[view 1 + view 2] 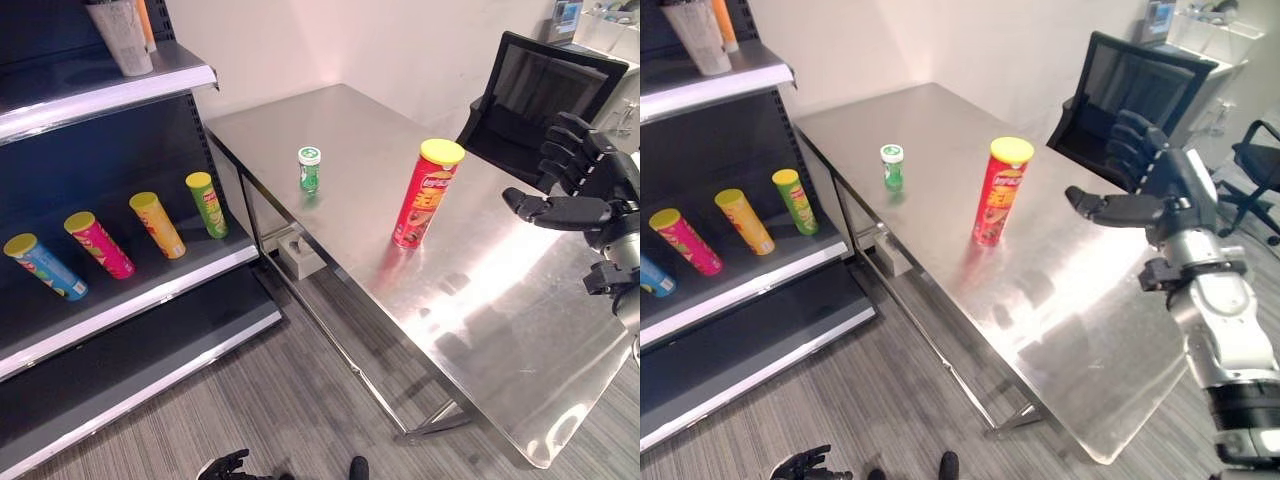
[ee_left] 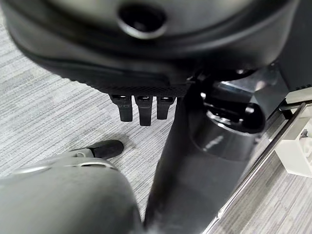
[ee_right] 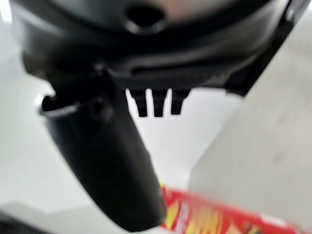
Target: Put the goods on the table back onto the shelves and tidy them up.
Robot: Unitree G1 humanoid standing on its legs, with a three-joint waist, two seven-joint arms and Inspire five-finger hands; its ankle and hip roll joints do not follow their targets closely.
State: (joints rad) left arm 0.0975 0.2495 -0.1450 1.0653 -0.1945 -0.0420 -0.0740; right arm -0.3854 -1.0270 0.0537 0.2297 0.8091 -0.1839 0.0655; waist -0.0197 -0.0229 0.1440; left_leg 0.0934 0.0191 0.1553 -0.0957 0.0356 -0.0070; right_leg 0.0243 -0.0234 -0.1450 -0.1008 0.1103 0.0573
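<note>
A tall red chip can (image 1: 425, 195) with a yellow lid stands upright near the middle of the steel table (image 1: 500, 300). A small green bottle (image 1: 309, 168) with a white cap stands further back and to the left, near the table's edge. My right hand (image 1: 598, 188) hovers open above the table to the right of the red can, a gap away, thumb pointing toward it. The red can (image 3: 214, 217) shows past the thumb in the right wrist view. My left hand (image 1: 225, 466) hangs low by the floor with relaxed fingers, holding nothing.
Left of the table stands a dark shelf unit (image 1: 150, 290); on its middle board stand a blue can (image 1: 45, 265), a pink can (image 1: 98, 243), an orange can (image 1: 157, 224) and a green can (image 1: 206, 203). A white container (image 1: 122, 35) stands on the top board. A black chair (image 1: 540, 85) is behind the table.
</note>
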